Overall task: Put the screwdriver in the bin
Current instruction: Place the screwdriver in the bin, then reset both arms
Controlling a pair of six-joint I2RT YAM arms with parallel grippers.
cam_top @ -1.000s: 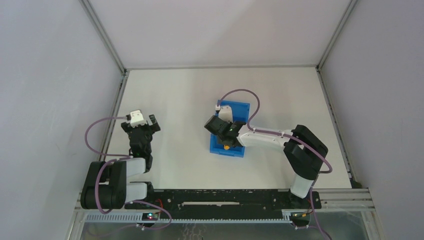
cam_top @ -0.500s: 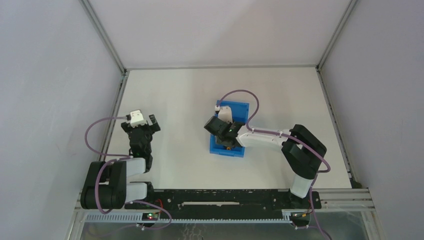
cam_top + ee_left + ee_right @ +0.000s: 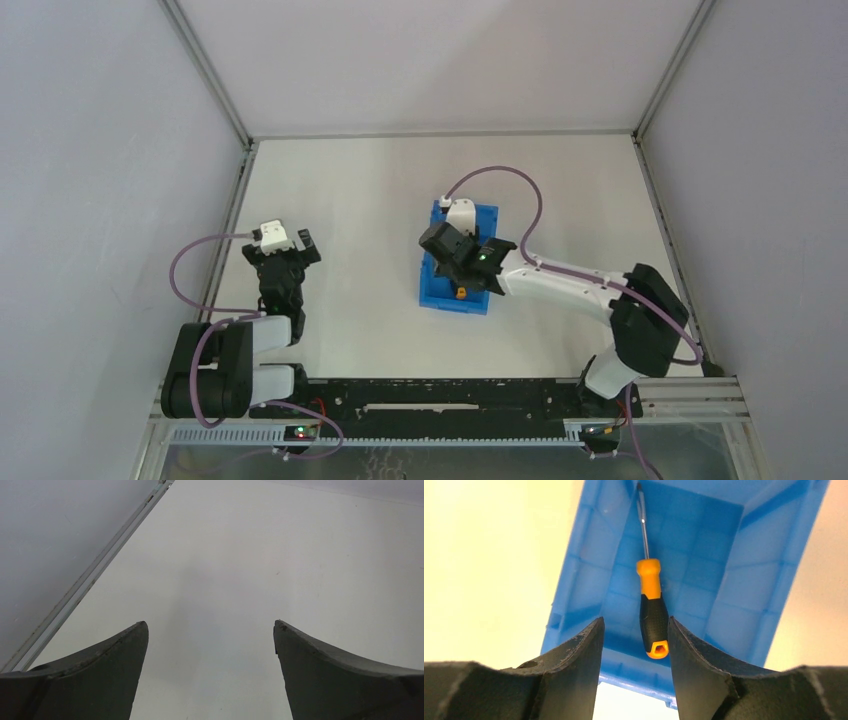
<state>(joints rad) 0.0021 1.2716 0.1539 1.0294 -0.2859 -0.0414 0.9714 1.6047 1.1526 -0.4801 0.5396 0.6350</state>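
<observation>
Screwdriver lies on the floor of the bin, handle end between the parted, ungripping fingers of the right gripper and shaft pointing away, while the left gripper stands spread too.

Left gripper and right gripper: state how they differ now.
The left gripper has its fingers spread wide over the table; the right gripper has its fingers closer together above the bin, flanking the screwdriver lying inside. The left arm is folded back; the right arm reaches out. Neither holds anything.
</observation>
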